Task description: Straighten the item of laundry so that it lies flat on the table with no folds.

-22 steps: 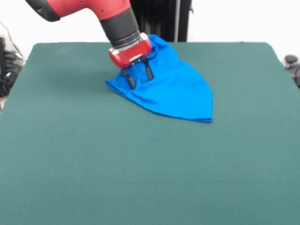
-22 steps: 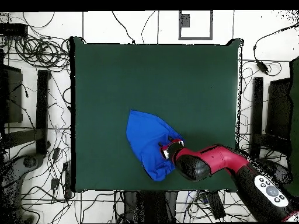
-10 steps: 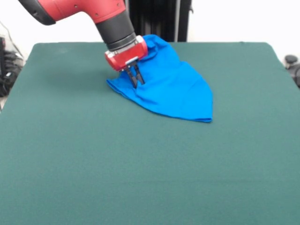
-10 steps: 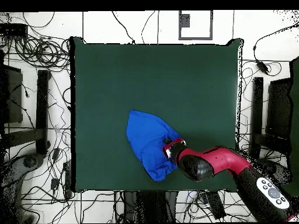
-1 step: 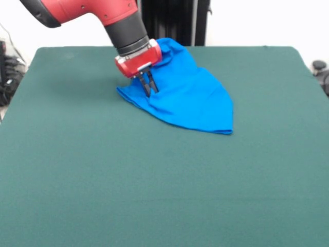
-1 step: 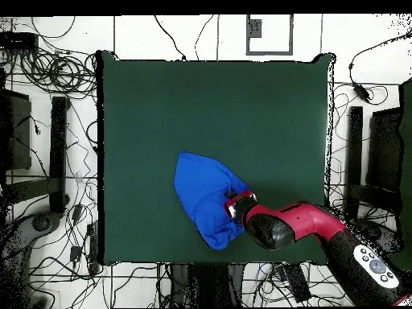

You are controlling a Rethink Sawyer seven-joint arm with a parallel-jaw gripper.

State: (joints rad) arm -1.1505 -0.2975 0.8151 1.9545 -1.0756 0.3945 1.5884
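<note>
Blue T-shirt lies bunched and folded on the table; the gripper pinches its edge; flattening remains.

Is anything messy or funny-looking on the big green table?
Yes. The blue T-shirt is not laid out flat: it sits folded over itself in a lopsided, pointed heap near one edge of the green table. The gripper has its fingers pinched shut on the cloth. Nothing looks spilled or broken.
</note>
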